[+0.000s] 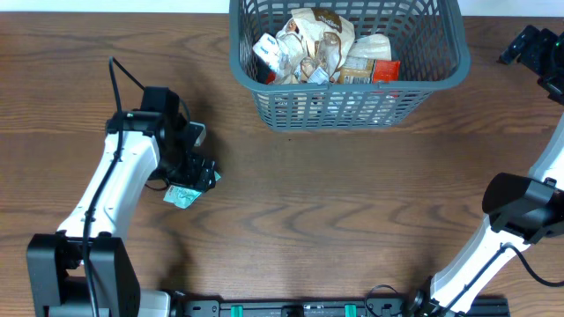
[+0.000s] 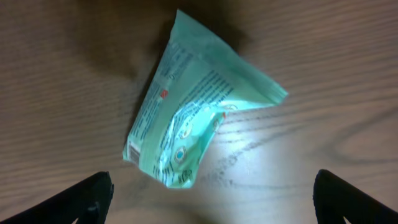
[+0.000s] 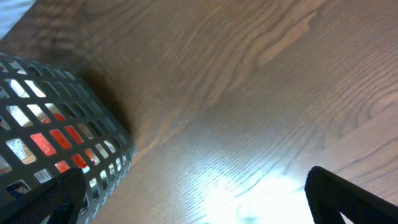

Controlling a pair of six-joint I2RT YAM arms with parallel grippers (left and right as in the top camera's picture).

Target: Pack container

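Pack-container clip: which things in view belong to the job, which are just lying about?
Job: container, snack packets inside it, loose green packet, open left gripper above it.
Just there: wooden table, black rail at its near edge, open right gripper.

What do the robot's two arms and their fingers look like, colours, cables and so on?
The left arm and right arm have smooth white link shells between bulky black joint housings. A thin black cable loops off the left arm. The left gripper and right gripper are black, with dark, wedge-shaped fingers. No markings show.
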